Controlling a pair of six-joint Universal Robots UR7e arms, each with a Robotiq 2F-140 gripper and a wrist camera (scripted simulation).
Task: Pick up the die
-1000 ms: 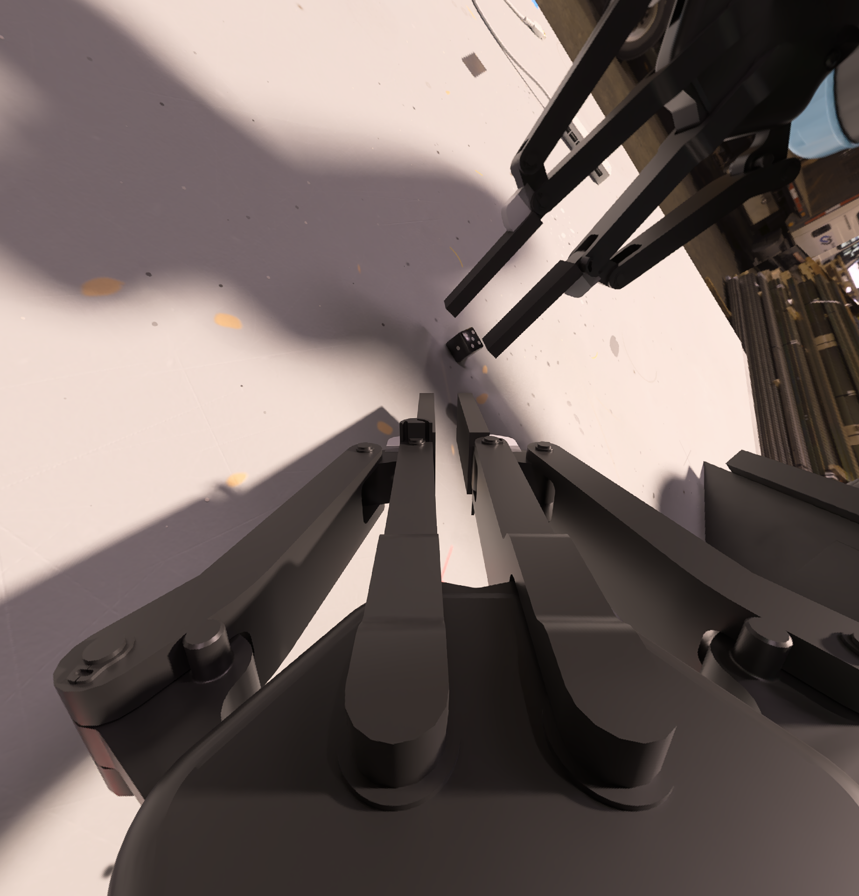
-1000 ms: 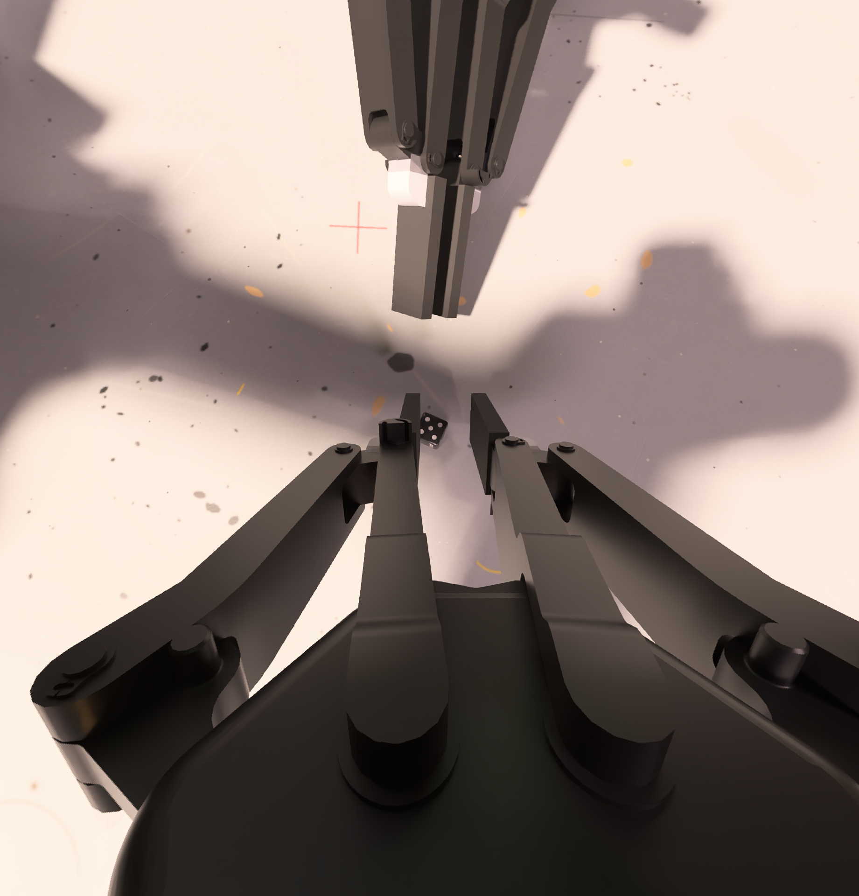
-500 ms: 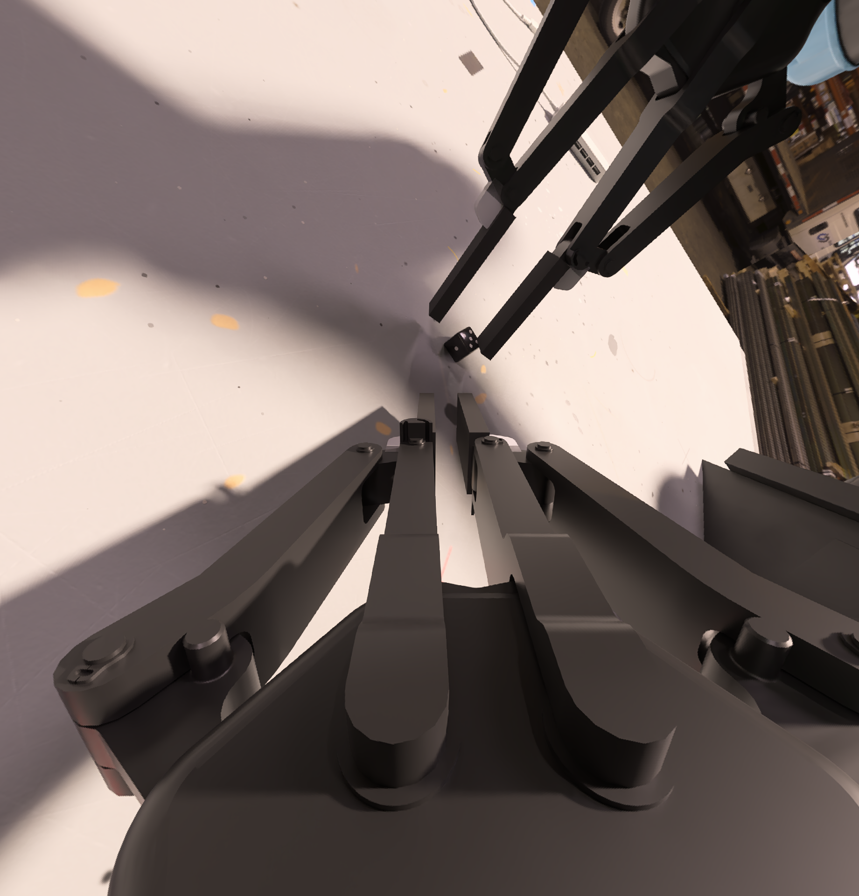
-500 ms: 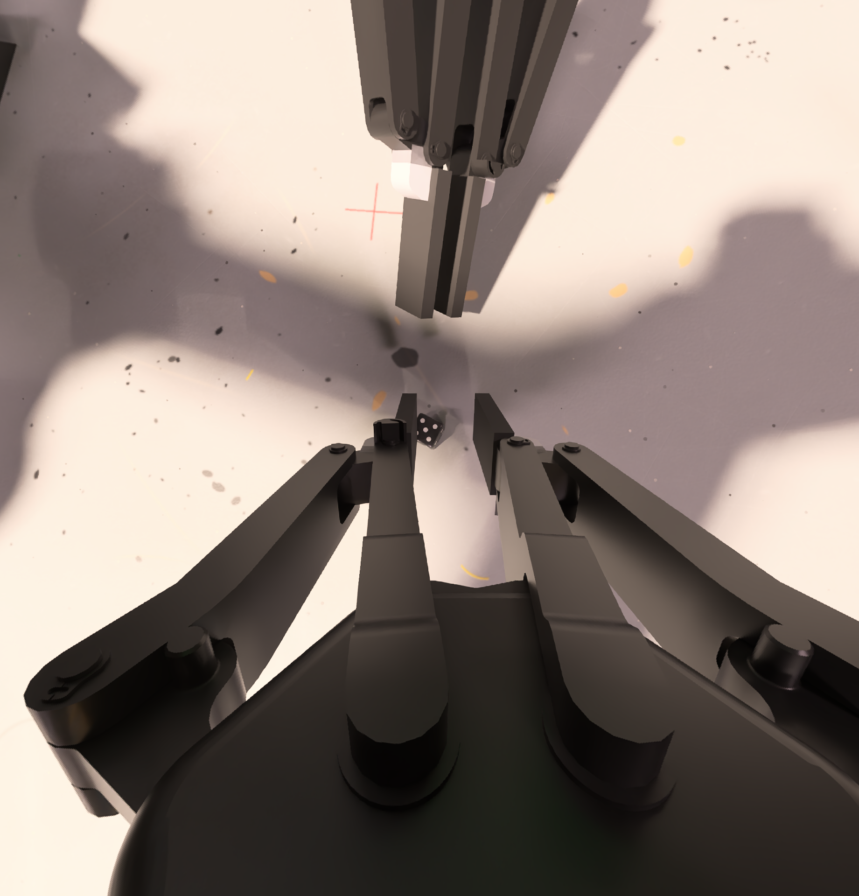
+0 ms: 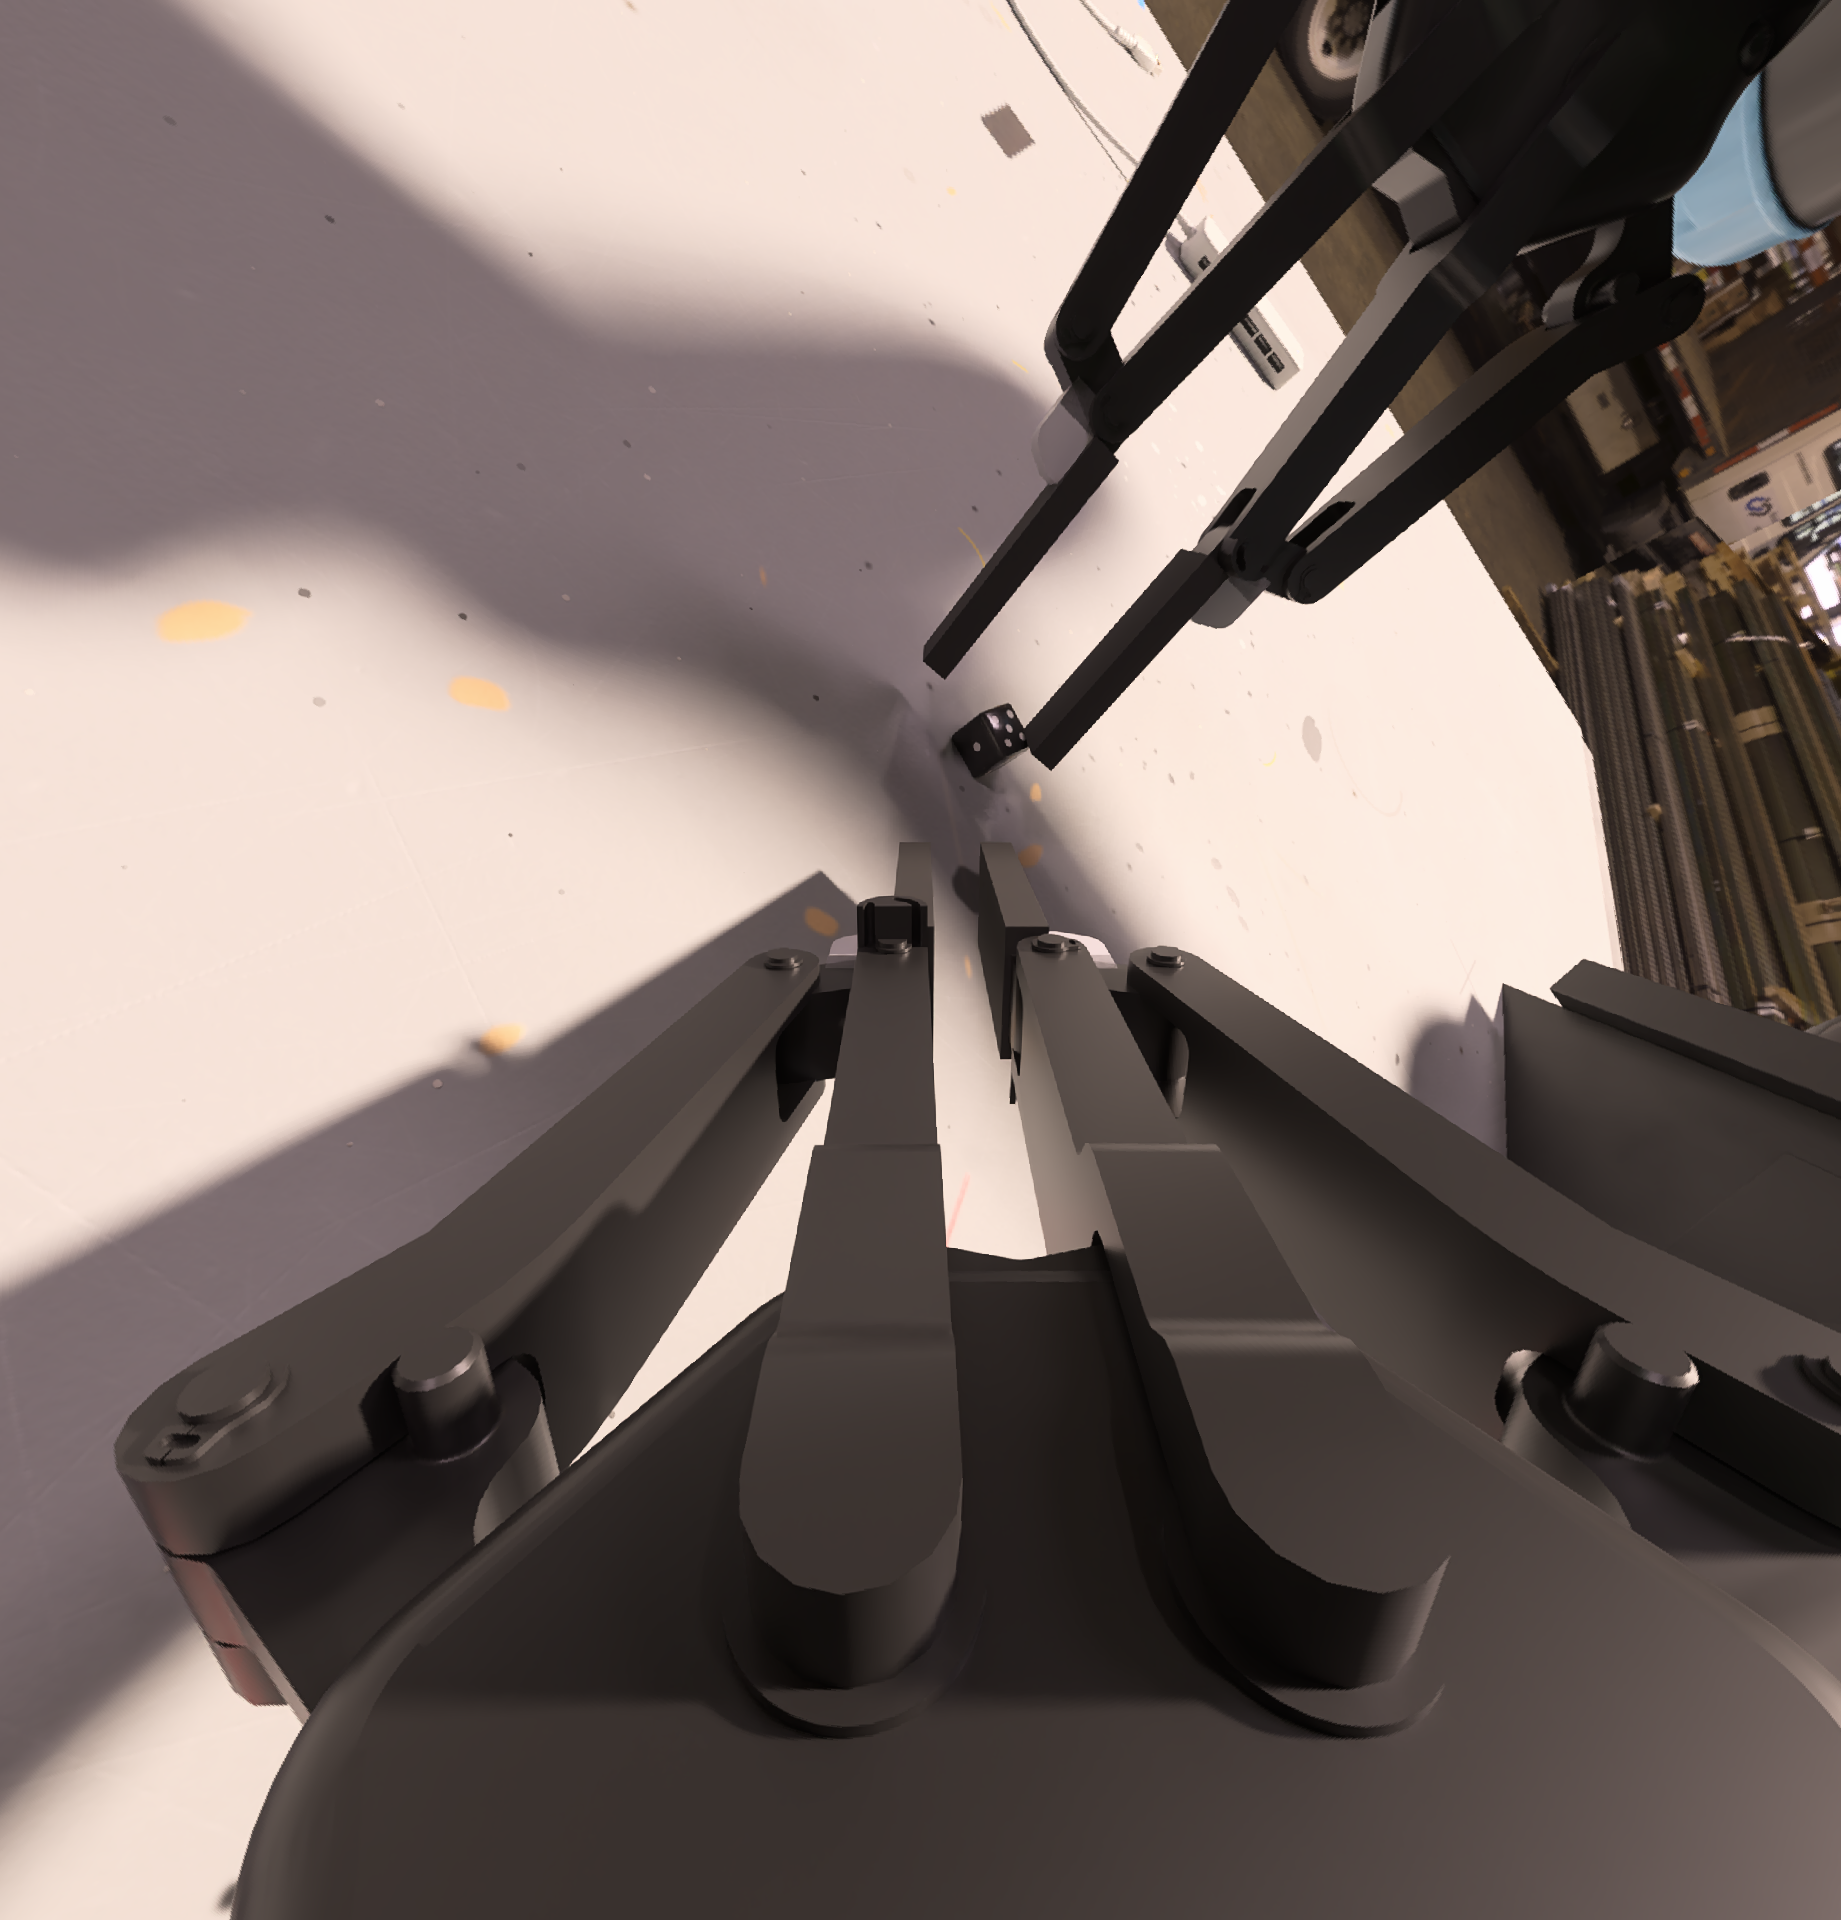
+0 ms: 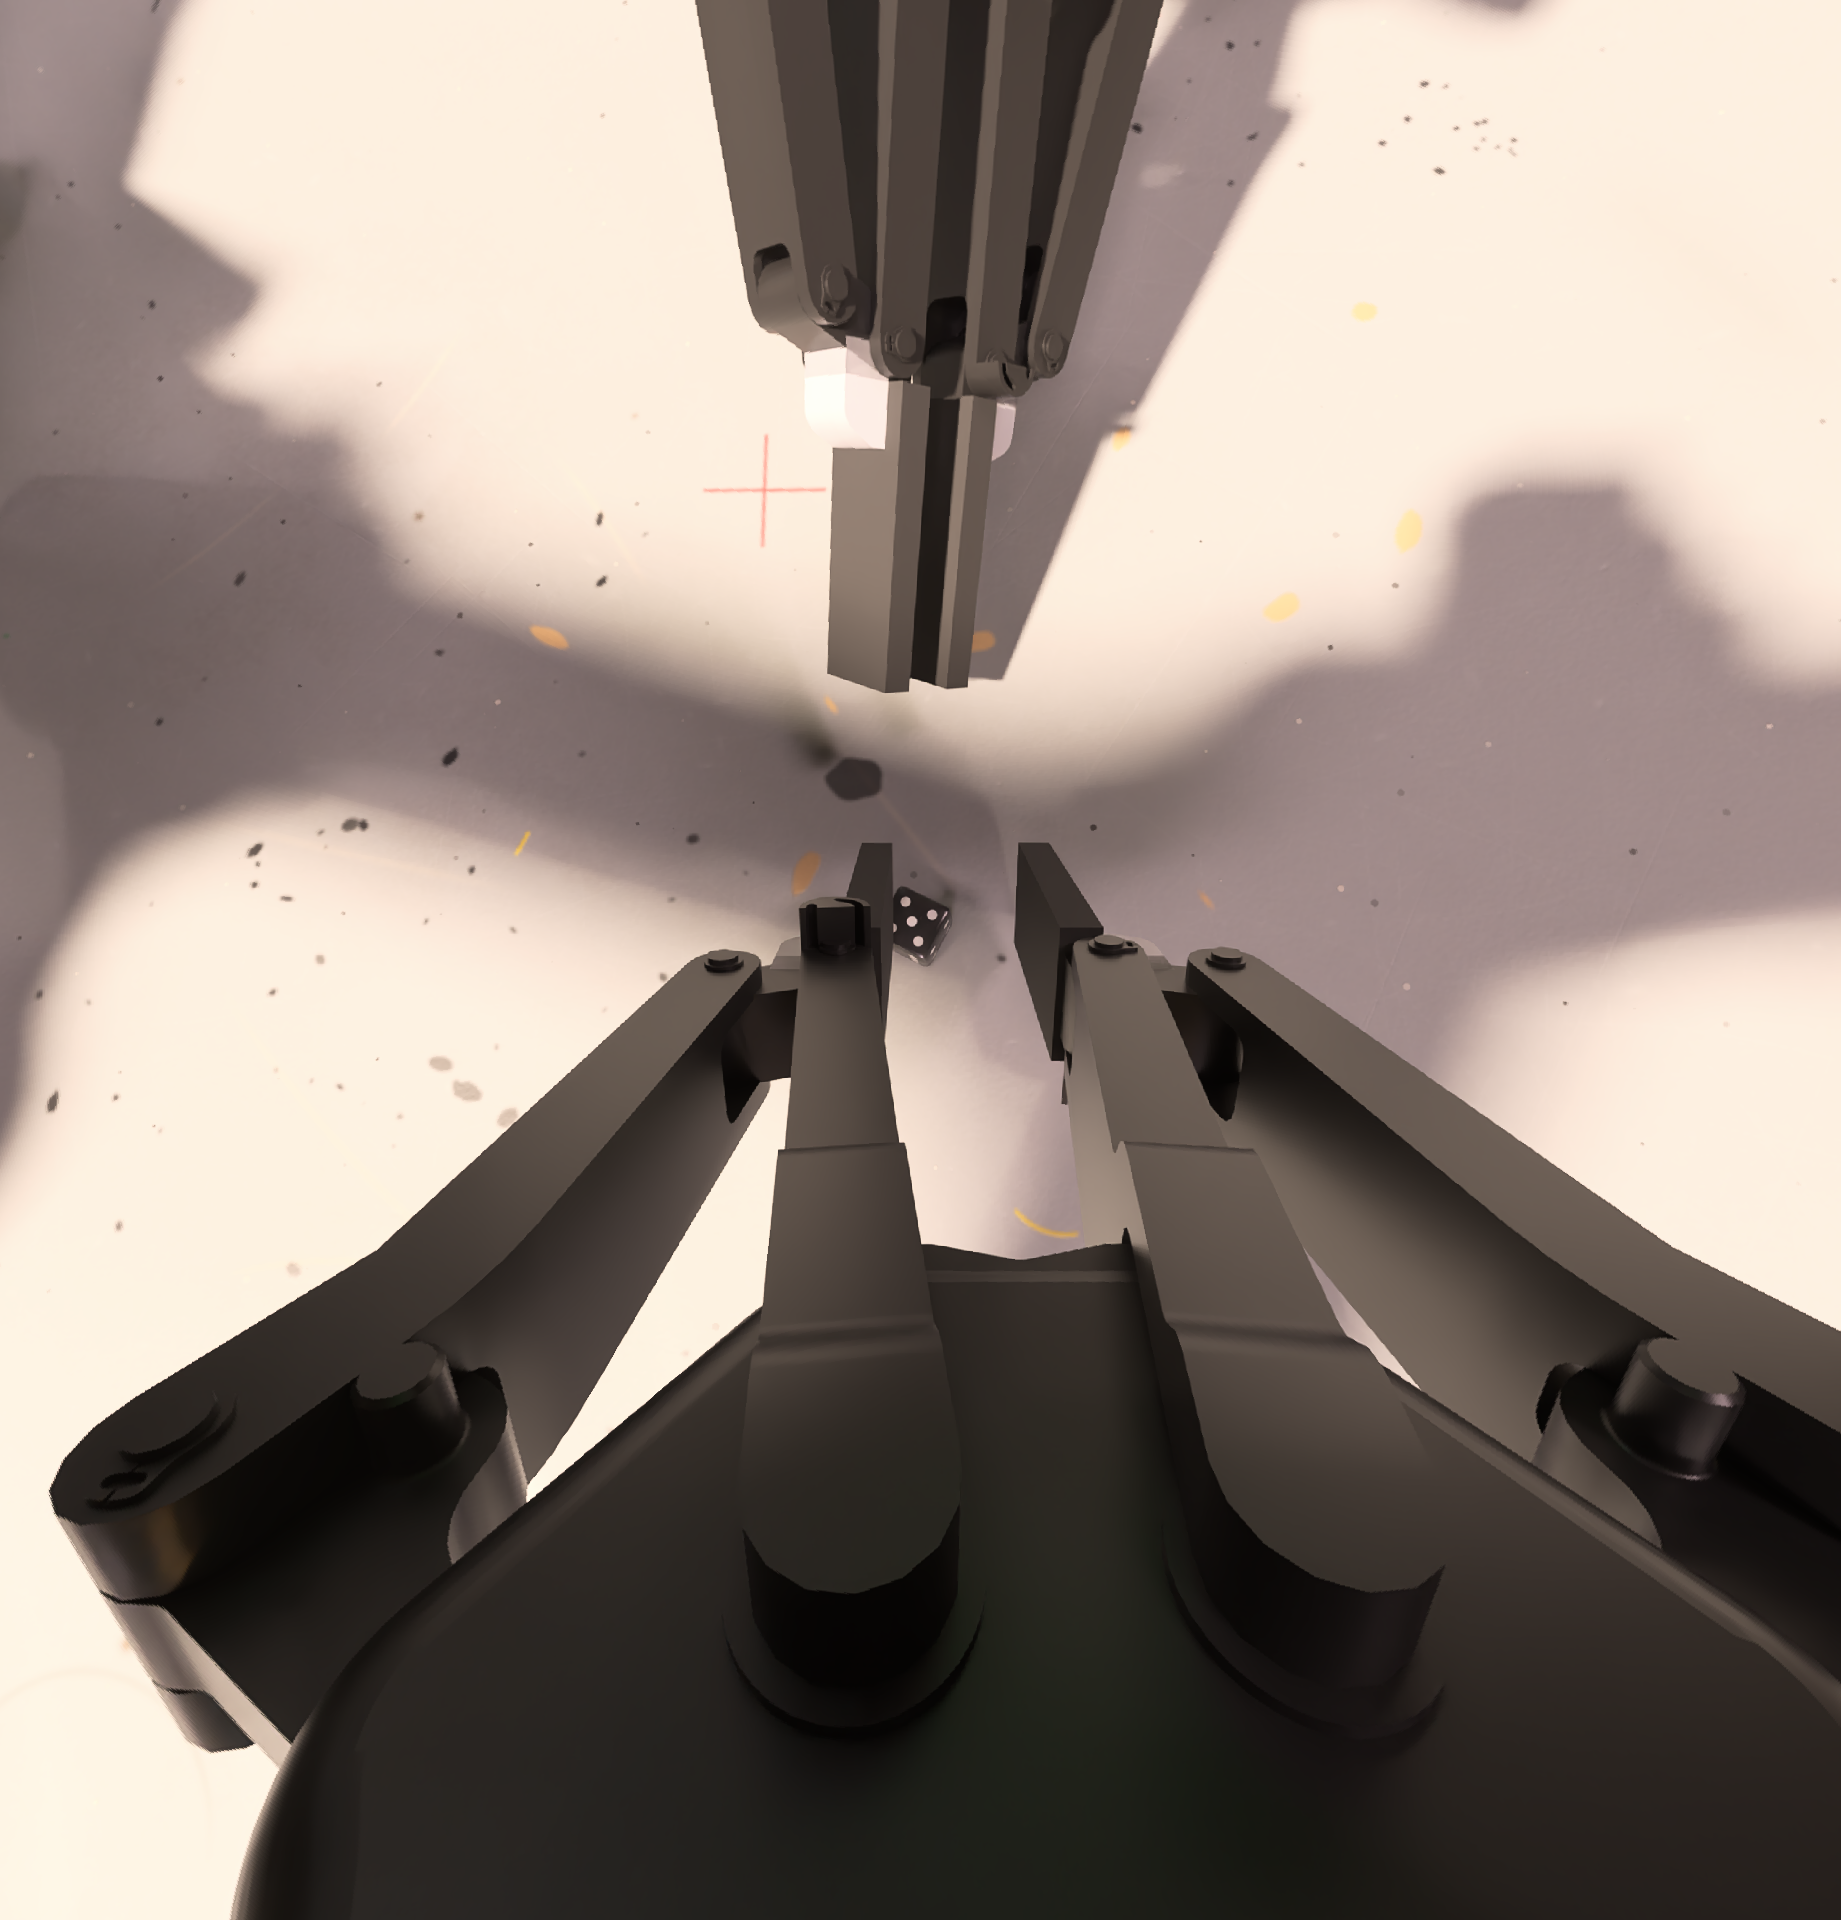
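Observation:
The die (image 6: 918, 923) is small and black with white pips. It sits tilted on the pale table, between the fingers of my right gripper (image 6: 955, 868) and against the left one. The right gripper is open, wider than the die, and the right finger is apart from it. In the left wrist view the die (image 5: 992, 740) touches one finger of the right gripper (image 5: 991, 709), which comes down from the upper right. My left gripper (image 5: 952, 868) is shut and empty, a short way in front of the die. It also shows in the right wrist view (image 6: 921, 681), beyond the die.
The table (image 5: 376, 935) is pale with dark specks, orange flecks and broad arm shadows. A thin red cross mark (image 6: 765, 488) lies beside the left gripper. The table's far edge, a cable and stacked poles (image 5: 1726, 779) lie at the right.
In the right wrist view the die still rests tilted against the left finger. The right gripper has moved slightly. The left gripper stays shut.

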